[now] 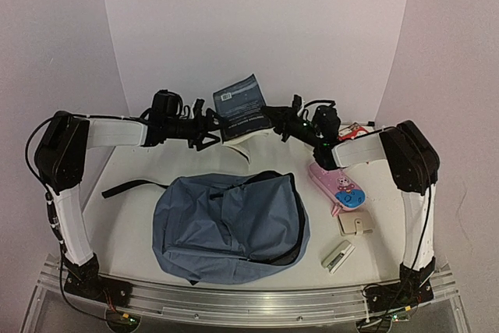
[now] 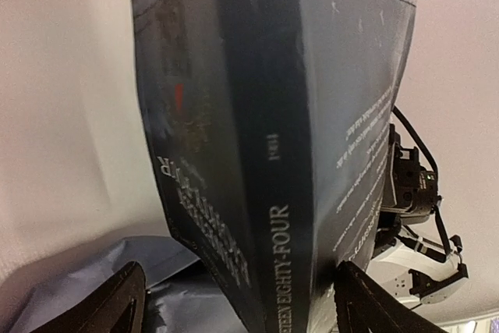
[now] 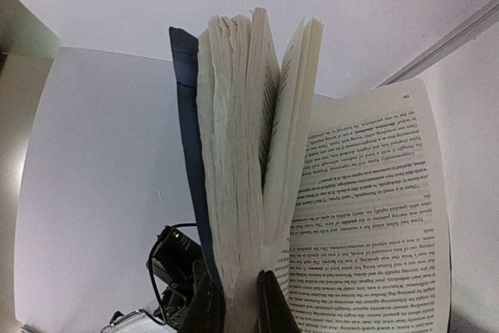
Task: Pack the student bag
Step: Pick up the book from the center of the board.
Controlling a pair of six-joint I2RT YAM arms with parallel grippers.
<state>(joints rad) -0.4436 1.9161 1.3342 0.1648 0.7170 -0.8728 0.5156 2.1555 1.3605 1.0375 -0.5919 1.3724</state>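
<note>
Above the far edge of the tabletop (image 1: 125, 224), your right gripper (image 3: 240, 290) is pinching the book (image 1: 240, 107), left gripper (image 2: 238, 267) spread, student bag (image 1: 226, 224) awaiting packing.

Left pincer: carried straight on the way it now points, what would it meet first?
The Nineteen Eighty-Four paperback, almost at once. Its spine faces the open left pincer and stands between its fingers; contact is unclear. The right pincer grips its pages from the other side.

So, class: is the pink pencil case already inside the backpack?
No, the pink pencil case lies on the table beside the backpack.
</note>
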